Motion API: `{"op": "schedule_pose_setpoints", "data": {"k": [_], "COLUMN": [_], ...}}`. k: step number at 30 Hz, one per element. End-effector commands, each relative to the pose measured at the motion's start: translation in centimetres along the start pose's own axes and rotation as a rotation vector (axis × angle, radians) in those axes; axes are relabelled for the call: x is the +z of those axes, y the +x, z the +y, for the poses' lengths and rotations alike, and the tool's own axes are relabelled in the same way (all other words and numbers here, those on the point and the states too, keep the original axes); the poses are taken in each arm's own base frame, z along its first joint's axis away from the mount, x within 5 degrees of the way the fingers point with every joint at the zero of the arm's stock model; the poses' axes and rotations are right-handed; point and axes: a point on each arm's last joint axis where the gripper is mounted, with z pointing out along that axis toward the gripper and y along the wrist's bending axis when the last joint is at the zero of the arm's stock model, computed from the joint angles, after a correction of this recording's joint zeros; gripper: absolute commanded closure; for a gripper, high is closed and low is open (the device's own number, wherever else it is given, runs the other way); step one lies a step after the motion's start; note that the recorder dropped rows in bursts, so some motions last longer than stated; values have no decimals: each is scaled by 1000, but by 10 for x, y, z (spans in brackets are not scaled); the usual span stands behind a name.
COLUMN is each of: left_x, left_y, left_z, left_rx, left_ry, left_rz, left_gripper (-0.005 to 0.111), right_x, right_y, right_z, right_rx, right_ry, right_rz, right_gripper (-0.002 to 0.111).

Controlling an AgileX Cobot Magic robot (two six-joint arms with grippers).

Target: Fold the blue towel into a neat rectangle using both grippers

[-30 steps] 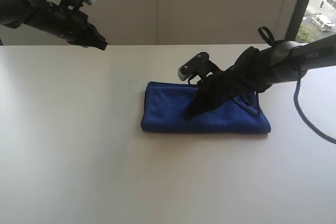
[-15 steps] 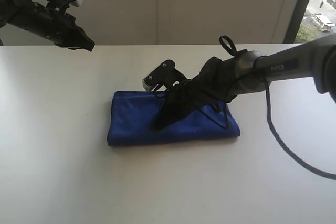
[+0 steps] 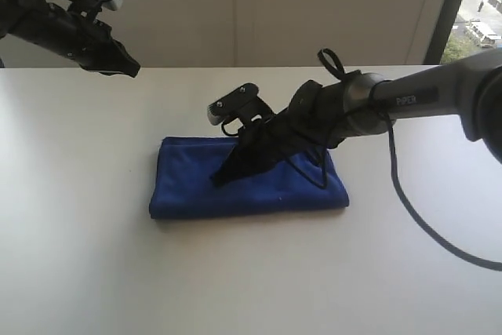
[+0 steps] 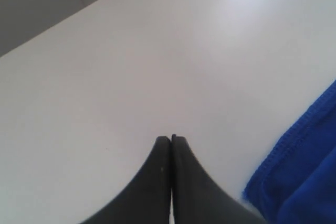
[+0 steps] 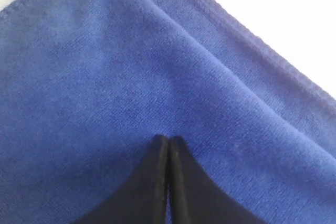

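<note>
Towel (image 3: 188, 186) lies folded oblong on bench (image 3: 78, 272); right hand (image 3: 218, 179), jaws together, presses its top, sliding it left across the table; left hand (image 3: 129, 70), also closed, hangs clear.

Exterior cam: raised, mid-range, looks down across table (image 3: 78, 272) toward back wall (image 3: 314, 5), whole blue towel (image 3: 188, 186) in frame. Left wrist cam: above table, looking past left gripper (image 4: 171, 139), catches just a towel corner (hem visible). Right wrist cam: very close behind right gripper (image 5: 168, 139), towel nearly fills it; all three share towel
</note>
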Motion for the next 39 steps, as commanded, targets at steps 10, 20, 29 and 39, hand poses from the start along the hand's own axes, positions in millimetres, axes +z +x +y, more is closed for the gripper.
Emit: {"op": "schedule_pose_setpoints", "data": {"k": [10, 20, 29, 39], "left_x": [-79, -156, -223, -234], "left_y": [-9, -7, 14, 75], "left_z": [-5, -52, -98, -133], "left_rx": [-72, -147, -106, -116], "left_ry": [-41, -56, -142, -180], "left_rz": [-31, -113, -138, -68], "left_gripper": [107, 107, 107, 107], "right_x": [-125, -232, -285, -266], "right_y": [-9, 8, 29, 60], "right_z": [-93, -82, -46, -38], "right_rx": [252, 243, 237, 292], "right_ry": [241, 322, 371, 362], "right_rz": [63, 87, -36, -24], "right_gripper": [108, 108, 108, 108]}}
